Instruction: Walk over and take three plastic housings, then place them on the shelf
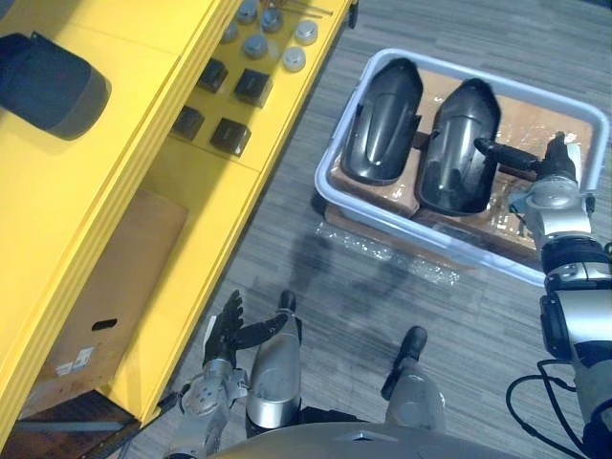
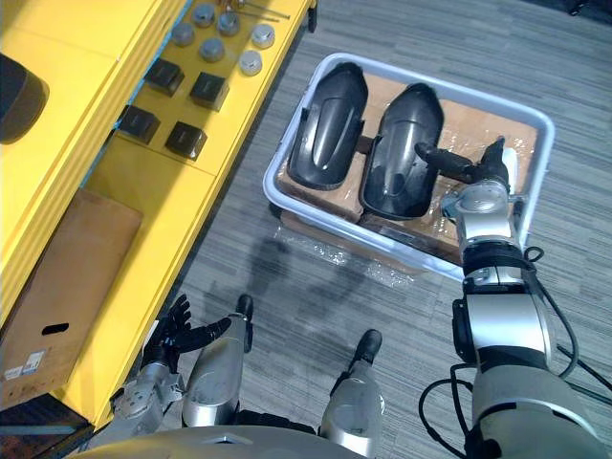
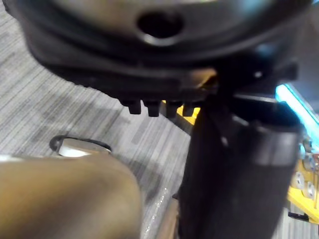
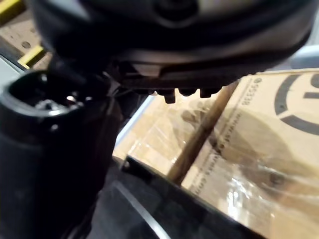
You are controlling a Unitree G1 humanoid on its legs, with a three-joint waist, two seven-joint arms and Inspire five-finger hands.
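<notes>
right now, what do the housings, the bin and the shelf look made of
Housings: black moulded plastic, semi-gloss; light streaks run along their curved shells.
Bin: pale plastic, probably slightly translucent, with a rolled rim.
Shelf: flat matte yellow, likely painted metal or coated board; the look leaves it open.

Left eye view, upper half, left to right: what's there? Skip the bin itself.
dark rounded item on the yellow shelf top → black blocks → left housing → right housing → right hand, fingers reaching toward that housing
</notes>
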